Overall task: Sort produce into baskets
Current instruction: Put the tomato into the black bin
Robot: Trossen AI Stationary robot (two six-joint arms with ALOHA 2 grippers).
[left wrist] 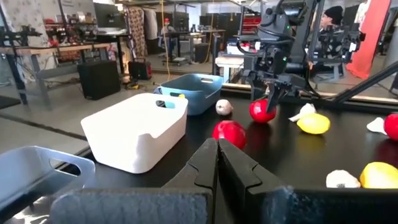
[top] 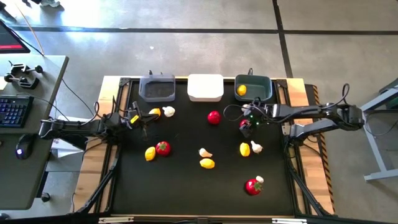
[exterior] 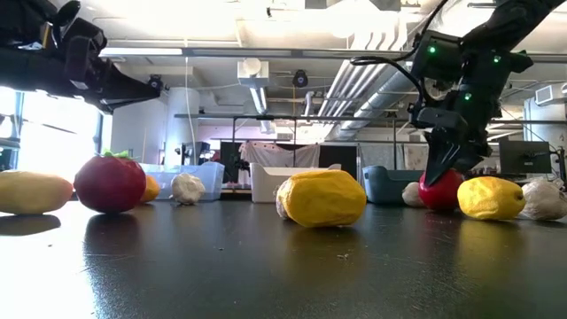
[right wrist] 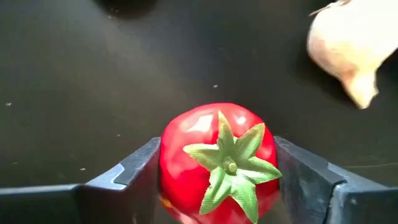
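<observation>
1. High view: a black table top (top: 186, 186) on a pale wooden frame, on a grey concrete floor crossed by dark lines. Along the far edge stand the grey basket (top: 157, 88), the white basket (top: 205, 87) and the teal basket (top: 253, 88), the last holding a lemon (top: 242, 90). A desk with a keyboard (top: 13, 111) is at the left. The right gripper (top: 245, 126) is down at a tomato (top: 244, 124) just in front of the teal basket; another tomato (top: 214, 117) lies near it toward the middle. The left gripper (top: 138, 118) waits near the grey basket, beside a lemon and a garlic bulb (top: 168, 111). More lemons, garlic and tomatoes are scattered across the mat.

2. Low view: the glossy dark surface reflects a lemon (exterior: 323, 198) at the centre. Behind is a workshop with ceiling ducts and lights. The right gripper (exterior: 446, 167) reaches down onto the red tomato (exterior: 440, 190).

3. Left wrist view: the left arm's fingers (left wrist: 239, 171) are pressed together, holding nothing. Benches, equipment and a person (left wrist: 331, 28) fill the room beyond.

4. Right wrist view: the tomato (right wrist: 217, 163), green top up, sits on the black mat between the right arm's fingers (right wrist: 308, 174), which stand wide at its two sides; whether they already press it I cannot tell.
</observation>
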